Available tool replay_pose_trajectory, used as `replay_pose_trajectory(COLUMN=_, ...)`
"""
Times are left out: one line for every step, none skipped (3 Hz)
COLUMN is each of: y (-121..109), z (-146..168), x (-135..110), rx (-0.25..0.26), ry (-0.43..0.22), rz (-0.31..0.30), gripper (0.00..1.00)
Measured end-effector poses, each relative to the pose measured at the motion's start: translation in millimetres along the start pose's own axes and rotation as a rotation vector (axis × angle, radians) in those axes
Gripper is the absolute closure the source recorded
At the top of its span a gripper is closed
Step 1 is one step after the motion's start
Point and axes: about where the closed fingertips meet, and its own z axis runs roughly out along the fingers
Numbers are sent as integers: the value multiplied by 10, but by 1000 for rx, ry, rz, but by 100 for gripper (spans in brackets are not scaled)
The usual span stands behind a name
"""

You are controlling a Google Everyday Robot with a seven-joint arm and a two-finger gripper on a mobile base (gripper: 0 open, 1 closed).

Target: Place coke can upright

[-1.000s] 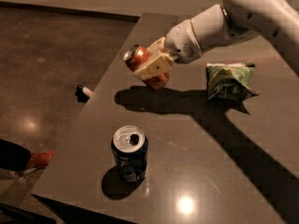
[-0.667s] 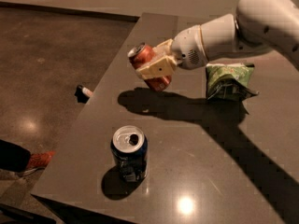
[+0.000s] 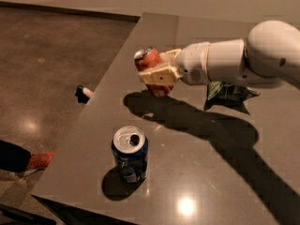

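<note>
I have the coke can (image 3: 149,60) clamped in the claw (image 3: 157,70), whose cream fingers (image 3: 158,78) are closed around the can's body. The can hangs in the air above the left part of the tabletop (image 3: 211,172), clear of the surface, with its shadow lying apart below it. It is tilted, with the silver top pointing up and to the left and the base sticking out below the fingers. I judge it to be a light, thin-walled can that is smooth and fairly slippery, and too hard a squeeze would dent it. The hold across the middle of the body looks right to me, since it leaves the bottom rim free to meet the tabletop. I cannot tell whether it is full or empty, so I treat it as likely to tip. The arm (image 3: 234,62) reaches in from the right, its forearm nearly level and its wrist rolled so the can leans. I expect the wrist must turn until the can's axis is vertical before I lower it. The blue can (image 3: 130,154) stands upright nearer the front edge, well apart from the claw. A green packet (image 3: 230,92) lies partly hidden behind the arm.
</note>
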Motion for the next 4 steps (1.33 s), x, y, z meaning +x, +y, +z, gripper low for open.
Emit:
replay_pose_trajectory(y=19, z=48, x=67, rx=30, ry=-99, rz=27, gripper=100)
replay_pose_trajectory(y=23, z=95, x=78, rx=43, ry=-185, rz=49, gripper=100)
replay_pose_trajectory(y=13, z=106, x=90, rx=66, ry=-232, rz=66, gripper=100)
replay_pose_trajectory(y=-6, z=138, x=107, rx=91, ry=-265, rz=80, gripper=82)
